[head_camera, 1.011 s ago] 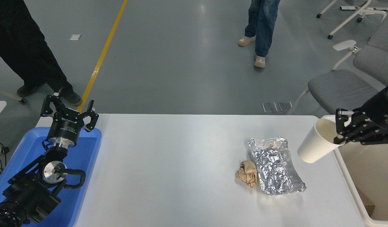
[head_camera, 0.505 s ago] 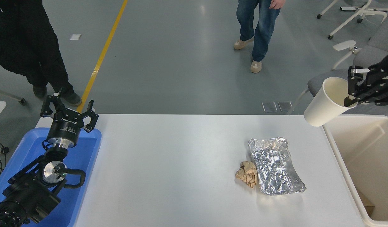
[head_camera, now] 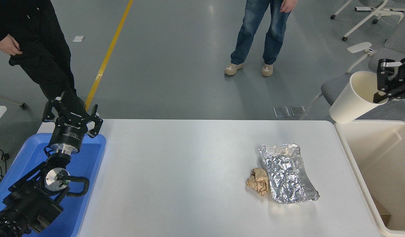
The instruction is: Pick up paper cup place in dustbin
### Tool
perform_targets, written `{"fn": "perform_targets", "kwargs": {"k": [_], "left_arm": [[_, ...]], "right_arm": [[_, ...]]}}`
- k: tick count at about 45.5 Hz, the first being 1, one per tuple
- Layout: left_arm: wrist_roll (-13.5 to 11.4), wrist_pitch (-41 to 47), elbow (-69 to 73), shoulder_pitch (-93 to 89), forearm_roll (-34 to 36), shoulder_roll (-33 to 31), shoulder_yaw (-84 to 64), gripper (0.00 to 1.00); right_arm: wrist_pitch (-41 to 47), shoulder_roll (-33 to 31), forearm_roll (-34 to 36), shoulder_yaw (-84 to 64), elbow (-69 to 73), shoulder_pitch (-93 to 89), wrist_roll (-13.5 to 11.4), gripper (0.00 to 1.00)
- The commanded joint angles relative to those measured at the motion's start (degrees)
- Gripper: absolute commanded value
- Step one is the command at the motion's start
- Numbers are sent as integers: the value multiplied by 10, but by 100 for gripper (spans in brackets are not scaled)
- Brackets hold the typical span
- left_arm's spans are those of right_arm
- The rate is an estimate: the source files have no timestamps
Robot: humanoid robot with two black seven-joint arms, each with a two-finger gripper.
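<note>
The cream-white paper cup [head_camera: 352, 98] hangs tilted in the air at the far right, its mouth turned up and to the right. My right gripper [head_camera: 382, 82] is shut on the cup's rim, one finger inside the mouth. The cup is above the far left corner of the beige dustbin [head_camera: 353, 164], which stands against the table's right end. My left gripper [head_camera: 72, 110] is parked open at the lower left, over a blue tray.
A crinkled foil tray [head_camera: 288, 172] and a crumpled brown paper wad [head_camera: 258, 180] lie on the white table [head_camera: 189, 171]. The blue tray [head_camera: 87, 158] sits at the left end. Two people stand beyond the table; grey chairs [head_camera: 353, 85] are behind the dustbin.
My right gripper has lifted the cup up and to the right, from low beside the table's right end to above the dustbin's far corner. Both people shifted their stance.
</note>
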Motion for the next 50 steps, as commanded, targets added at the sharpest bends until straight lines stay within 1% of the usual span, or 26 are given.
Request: {"fn": "perform_targets", "kwargs": {"k": [1,5,9,19,23,27,32,37,46,50], "left_arm": [[0,0,0,0,0,0,0,99],[0,0,0,0,0,0,0,99],[0,0,1,0,0,0,0,99],[0,0,0,0,0,0,0,99],[0,0,0,0,0,0,0,99],[0,0,0,0,0,0,0,99],[0,0,0,0,0,0,0,99],[0,0,0,0,0,0,0,99],[0,0,0,0,0,0,0,99],[0,0,0,1,0,0,0,99]], "right_arm": [[0,-50,-8,-38,-27,-22,0,0],[0,-75,-11,-38,-36,-60,0,0],[-1,-82,-11,-38,-50,-112,-1,0],[-194,-106,-3,-6,-118,-285,1,0],[-260,-123,-4,57,-160,-378,1,0],[-295,-121,-5,136,-224,-496,1,0],[-309,-107,-10,235,-335,-632,1,0],[-310,-71,-11,307,-422,-739,1,0],[-315,-27,-11,343,-555,-850,1,0],[-329,5,-10,366,-610,-897,1,0]]}}
